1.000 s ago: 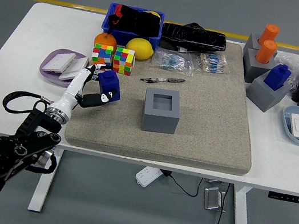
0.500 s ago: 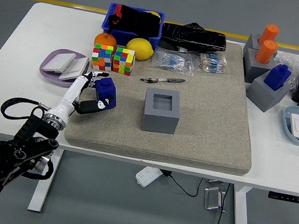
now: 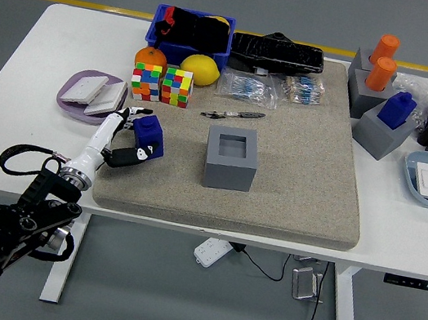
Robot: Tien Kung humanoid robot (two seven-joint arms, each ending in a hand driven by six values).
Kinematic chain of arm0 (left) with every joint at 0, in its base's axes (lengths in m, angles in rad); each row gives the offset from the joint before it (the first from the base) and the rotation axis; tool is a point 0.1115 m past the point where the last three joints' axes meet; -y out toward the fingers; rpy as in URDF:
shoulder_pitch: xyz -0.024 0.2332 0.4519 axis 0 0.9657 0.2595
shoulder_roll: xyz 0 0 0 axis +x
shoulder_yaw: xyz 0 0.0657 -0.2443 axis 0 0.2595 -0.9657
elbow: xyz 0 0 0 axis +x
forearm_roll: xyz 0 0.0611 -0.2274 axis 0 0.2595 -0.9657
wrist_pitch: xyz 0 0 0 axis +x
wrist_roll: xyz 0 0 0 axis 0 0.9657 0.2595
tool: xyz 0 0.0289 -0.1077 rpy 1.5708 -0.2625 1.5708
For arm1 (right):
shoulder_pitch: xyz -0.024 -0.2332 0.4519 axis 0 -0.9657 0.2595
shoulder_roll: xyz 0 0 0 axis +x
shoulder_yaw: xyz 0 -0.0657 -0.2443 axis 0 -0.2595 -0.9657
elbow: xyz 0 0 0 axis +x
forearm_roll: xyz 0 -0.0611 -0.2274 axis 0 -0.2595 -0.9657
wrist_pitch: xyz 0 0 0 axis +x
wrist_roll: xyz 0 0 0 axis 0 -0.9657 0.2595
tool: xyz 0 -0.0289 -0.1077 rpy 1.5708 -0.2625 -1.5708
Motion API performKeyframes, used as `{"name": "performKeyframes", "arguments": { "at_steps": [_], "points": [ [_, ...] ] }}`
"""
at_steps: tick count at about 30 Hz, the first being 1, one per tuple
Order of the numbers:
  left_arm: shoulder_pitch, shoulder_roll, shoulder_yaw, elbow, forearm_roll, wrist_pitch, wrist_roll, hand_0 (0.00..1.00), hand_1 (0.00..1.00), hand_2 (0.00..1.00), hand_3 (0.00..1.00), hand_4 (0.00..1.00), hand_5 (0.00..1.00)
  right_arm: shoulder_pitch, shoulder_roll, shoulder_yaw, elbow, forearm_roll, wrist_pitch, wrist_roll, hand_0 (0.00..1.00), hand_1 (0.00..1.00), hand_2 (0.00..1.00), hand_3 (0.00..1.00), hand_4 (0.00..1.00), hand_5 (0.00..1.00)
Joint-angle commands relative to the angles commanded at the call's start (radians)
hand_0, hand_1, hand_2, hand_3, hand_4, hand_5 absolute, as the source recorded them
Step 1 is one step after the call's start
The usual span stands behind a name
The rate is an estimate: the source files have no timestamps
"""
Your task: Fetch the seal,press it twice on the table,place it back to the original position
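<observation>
Here the left robot hand (image 3: 122, 137) grips the boxy blue seal (image 3: 150, 135), fingers curled around it.

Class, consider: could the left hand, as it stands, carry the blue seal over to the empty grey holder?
Probably yes: the left hand grips the blue seal, and bare mat lies between it and the grey holder.

Blue seal (image 3: 150, 135) upright on mat's left part, fingers (image 3: 128, 117) around it.

White table (image 3: 12, 83); beige mat (image 3: 312, 169)
</observation>
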Motion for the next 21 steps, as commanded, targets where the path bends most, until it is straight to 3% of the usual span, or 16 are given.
{"name": "performKeyframes", "arguments": {
  "at_steps": [6,14,21],
  "points": [
    [-0.005,0.007,-0.038,-0.037,0.030,0.003,0.002,0.860,0.495,0.438,0.788,0.610,0.002,-0.001,0.001,0.001,0.000,0.000,0.000,0.000,0.885,0.745,0.731,0.755,0.849,0.516],
    [-0.038,0.022,-0.090,-0.130,0.097,-0.002,0.032,0.860,0.497,0.437,0.787,0.609,0.002,0.001,-0.001,-0.001,0.000,0.002,0.000,0.000,0.885,0.745,0.732,0.754,0.849,0.516],
    [-0.105,0.031,-0.067,-0.225,0.122,-0.081,0.122,0.860,0.494,0.436,0.793,0.611,0.002,0.002,-0.004,-0.001,0.000,0.005,-0.001,-0.001,0.886,0.745,0.731,0.755,0.850,0.516]
  ]
}}
